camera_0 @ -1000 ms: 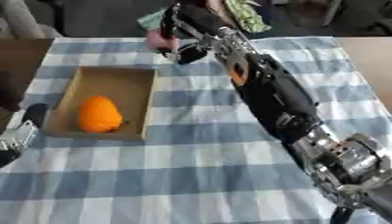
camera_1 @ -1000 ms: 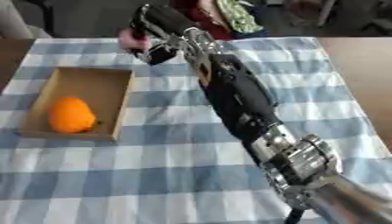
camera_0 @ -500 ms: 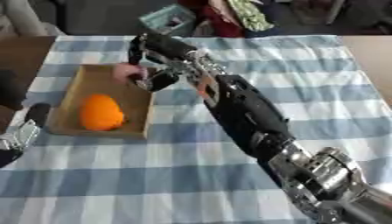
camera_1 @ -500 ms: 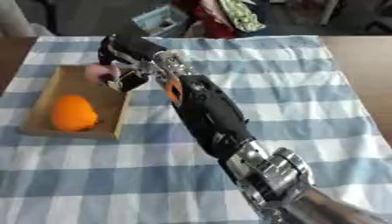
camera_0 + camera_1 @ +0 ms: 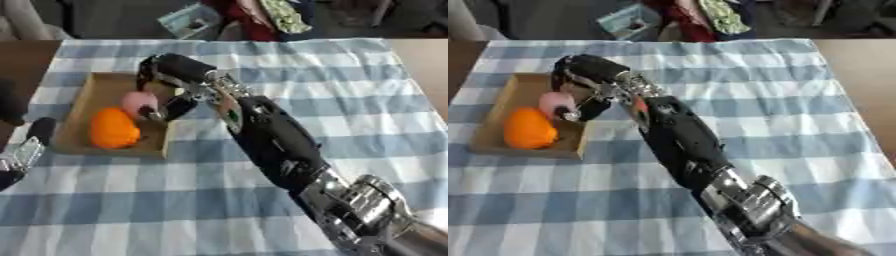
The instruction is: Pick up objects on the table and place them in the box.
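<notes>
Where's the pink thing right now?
The pink object is over the box at the table's left side, just behind the orange fruit, with the right hand curled around it.

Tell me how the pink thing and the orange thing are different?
The pink thing is smaller and paler; the orange thing is bigger and brighter. The right hand is curled around the pink thing, while the orange thing lies untouched on the box floor. Both are roundish and inside the box.
</notes>
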Action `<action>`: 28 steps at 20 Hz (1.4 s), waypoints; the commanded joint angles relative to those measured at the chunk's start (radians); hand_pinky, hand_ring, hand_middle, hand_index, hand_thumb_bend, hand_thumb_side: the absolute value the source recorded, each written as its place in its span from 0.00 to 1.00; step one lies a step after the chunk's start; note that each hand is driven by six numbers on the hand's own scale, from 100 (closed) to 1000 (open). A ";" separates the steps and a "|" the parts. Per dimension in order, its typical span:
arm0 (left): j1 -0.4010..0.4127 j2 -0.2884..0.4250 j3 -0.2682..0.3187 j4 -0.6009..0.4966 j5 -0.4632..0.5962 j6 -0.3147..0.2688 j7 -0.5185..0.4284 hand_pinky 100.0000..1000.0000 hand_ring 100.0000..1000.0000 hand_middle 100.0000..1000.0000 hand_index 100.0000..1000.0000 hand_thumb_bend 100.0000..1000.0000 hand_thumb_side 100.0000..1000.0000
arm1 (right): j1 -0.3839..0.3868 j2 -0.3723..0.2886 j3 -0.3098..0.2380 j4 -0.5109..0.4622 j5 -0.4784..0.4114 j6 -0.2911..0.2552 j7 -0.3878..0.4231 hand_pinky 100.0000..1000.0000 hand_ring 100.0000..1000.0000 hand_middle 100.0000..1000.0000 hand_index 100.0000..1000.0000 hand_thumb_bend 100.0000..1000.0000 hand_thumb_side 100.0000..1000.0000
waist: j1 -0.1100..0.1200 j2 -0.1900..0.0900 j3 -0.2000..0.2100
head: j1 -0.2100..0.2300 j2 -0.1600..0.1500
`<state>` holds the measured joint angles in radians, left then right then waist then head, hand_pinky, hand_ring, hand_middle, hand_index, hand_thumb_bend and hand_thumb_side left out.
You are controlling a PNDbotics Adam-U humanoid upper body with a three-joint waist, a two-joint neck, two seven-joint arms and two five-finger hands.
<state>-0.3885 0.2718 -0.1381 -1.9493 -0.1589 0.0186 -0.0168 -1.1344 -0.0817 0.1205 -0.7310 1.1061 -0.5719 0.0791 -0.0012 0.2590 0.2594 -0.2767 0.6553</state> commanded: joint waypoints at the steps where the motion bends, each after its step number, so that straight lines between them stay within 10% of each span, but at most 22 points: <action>1: -0.014 0.007 0.003 -0.015 0.004 -0.001 -0.001 0.45 0.49 0.46 0.64 0.37 0.00 | -0.022 -0.003 0.004 -0.025 0.005 -0.012 -0.006 0.73 0.69 0.74 0.74 0.33 0.31 | 0.004 -0.016 -0.001 | -0.001 -0.001; 9: -0.013 0.010 0.007 -0.013 0.001 0.000 0.004 0.45 0.49 0.46 0.64 0.38 0.00 | -0.045 -0.050 0.022 -0.090 -0.106 -0.034 -0.004 0.75 0.70 0.74 0.75 0.24 0.38 | 0.001 -0.017 -0.022 | 0.013 -0.002; 17: 0.006 0.020 0.023 -0.001 -0.010 0.003 0.023 0.44 0.49 0.46 0.64 0.38 0.00 | -0.032 -0.204 0.083 -0.301 -0.469 -0.006 0.076 0.74 0.68 0.73 0.75 0.22 0.37 | -0.001 -0.025 -0.080 | 0.055 0.012; 28: 0.037 0.036 0.054 0.022 -0.029 0.007 0.060 0.44 0.49 0.46 0.64 0.39 0.00 | 0.238 -0.472 0.032 -0.739 -0.897 0.182 0.128 0.73 0.66 0.71 0.75 0.19 0.37 | 0.007 -0.029 -0.151 | 0.105 0.027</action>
<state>-0.3453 0.2826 -0.0965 -1.9176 -0.1814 0.0260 0.0356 -0.8835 -0.5051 0.1741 -1.4137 0.2455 -0.4089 0.2087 0.0046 0.2521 0.1076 -0.1785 0.6762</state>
